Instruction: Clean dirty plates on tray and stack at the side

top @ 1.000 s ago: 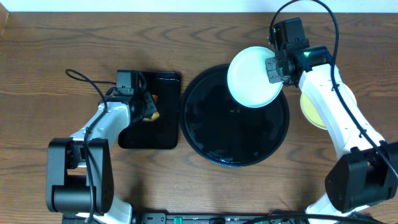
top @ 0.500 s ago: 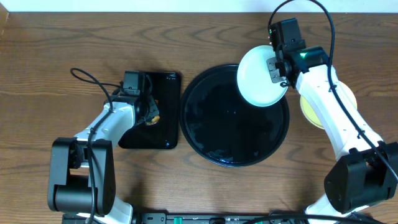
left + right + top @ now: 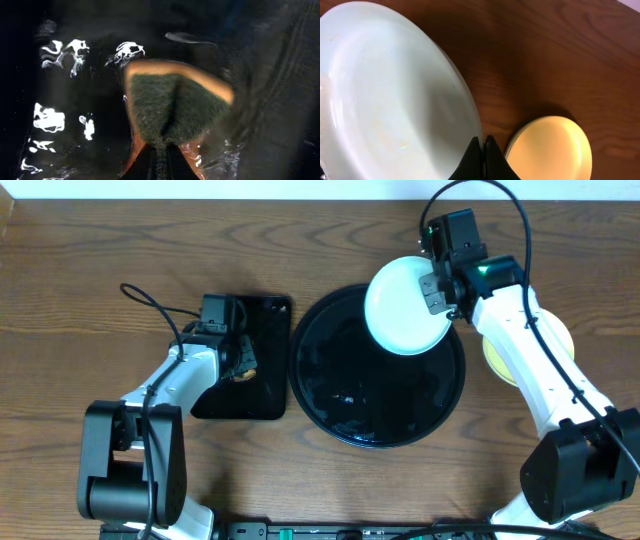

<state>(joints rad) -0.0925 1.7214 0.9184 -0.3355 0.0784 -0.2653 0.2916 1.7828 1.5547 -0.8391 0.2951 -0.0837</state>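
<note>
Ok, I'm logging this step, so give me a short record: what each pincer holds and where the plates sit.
left pincer: shut on sponge, over rectangular tray
right pincer: shut on mint plate rim
mint plate: held above round tray, far right part
yellow plate: on table, right of round tray

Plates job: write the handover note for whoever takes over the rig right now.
Left fingers: shut on the sponge, over the small tray.
Right fingers: shut on the rim of the mint plate, held above the round tray.
Done: the yellow plate lies on the table at the right; no plate lies on the round tray.
Left: check that the mint plate is clean, then stack it on the yellow plate. No third plate is in view.
</note>
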